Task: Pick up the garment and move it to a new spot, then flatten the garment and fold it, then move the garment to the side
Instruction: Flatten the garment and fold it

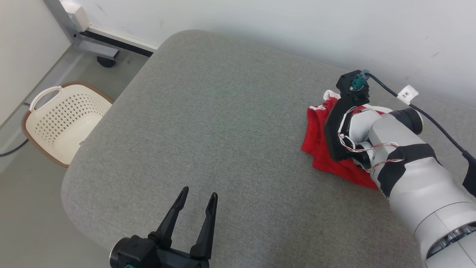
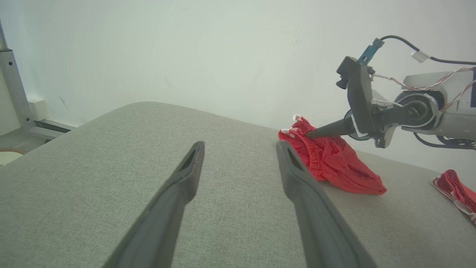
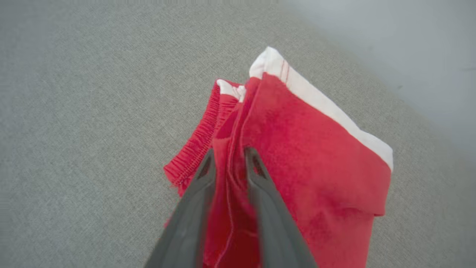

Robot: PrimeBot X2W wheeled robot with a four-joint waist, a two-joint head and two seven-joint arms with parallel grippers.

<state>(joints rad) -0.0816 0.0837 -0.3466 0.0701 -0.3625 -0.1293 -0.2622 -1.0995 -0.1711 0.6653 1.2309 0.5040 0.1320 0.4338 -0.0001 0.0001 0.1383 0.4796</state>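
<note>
The red garment (image 1: 319,147) lay bunched at the far right of the grey cushion (image 1: 223,130), directly under the right gripper (image 3: 230,154), whose fingers were closed narrowly on one fold near the waistband. The left gripper (image 1: 199,193), fingers wide apart and empty, was well apart from it. The right arm hid much of the cloth; another red piece (image 2: 455,186) was cut off.

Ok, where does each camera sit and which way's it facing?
Head: on the head, facing down at the cushion; left hand low, right forearm over the red garment.
Left wrist: on the left arm, facing across the cushion to the wall, past its open fingers.
Right wrist: on the right arm, looking down at the garment between the right hand's fingers.
Shared: the garment, in all three.
</note>
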